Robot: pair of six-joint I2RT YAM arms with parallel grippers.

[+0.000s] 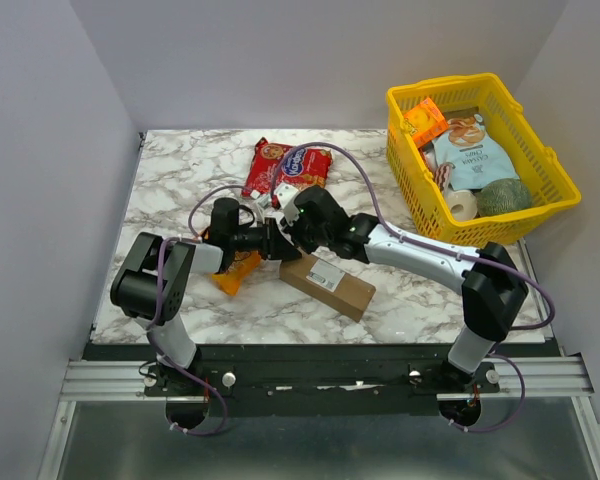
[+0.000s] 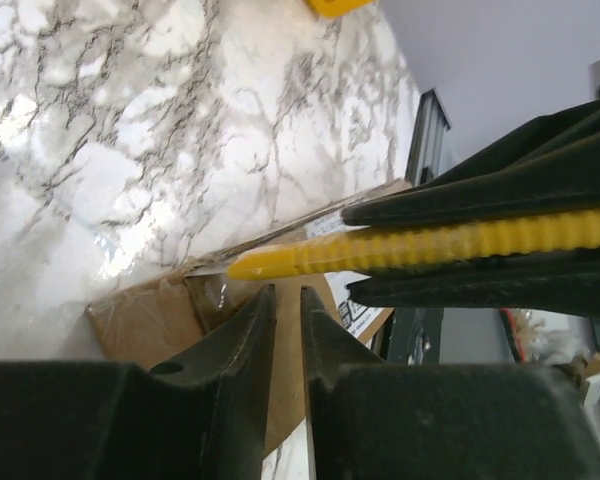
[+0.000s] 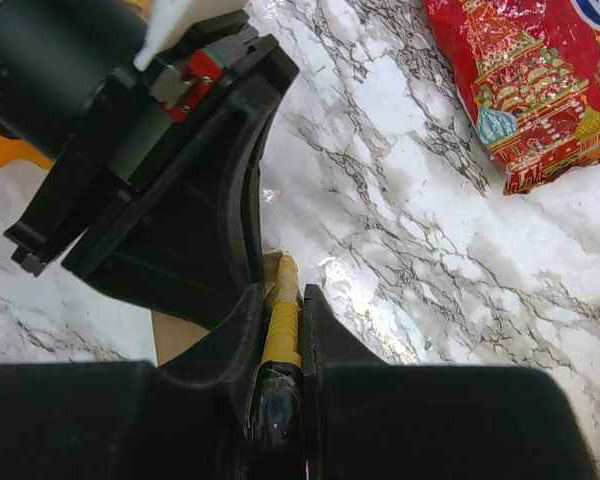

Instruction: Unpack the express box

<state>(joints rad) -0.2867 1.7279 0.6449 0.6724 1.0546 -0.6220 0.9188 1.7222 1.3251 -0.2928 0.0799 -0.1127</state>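
Now, at the left end of the brown cardboard carton (image 1: 327,285) on the marble table (image 1: 180,180), a yellow ribbed stick (image 2: 410,248) is clamped in the right gripper (image 3: 280,297), likely for slitting it open; the left gripper's (image 2: 285,297) hold cannot be told.

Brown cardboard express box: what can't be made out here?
Top external: brown cardboard express box, left end hidden under left gripper and right gripper; label print too small.
Left wrist: unclear whether left gripper pinches anything.
Right wrist: box mostly hidden behind left gripper and yellow ribbed tool.
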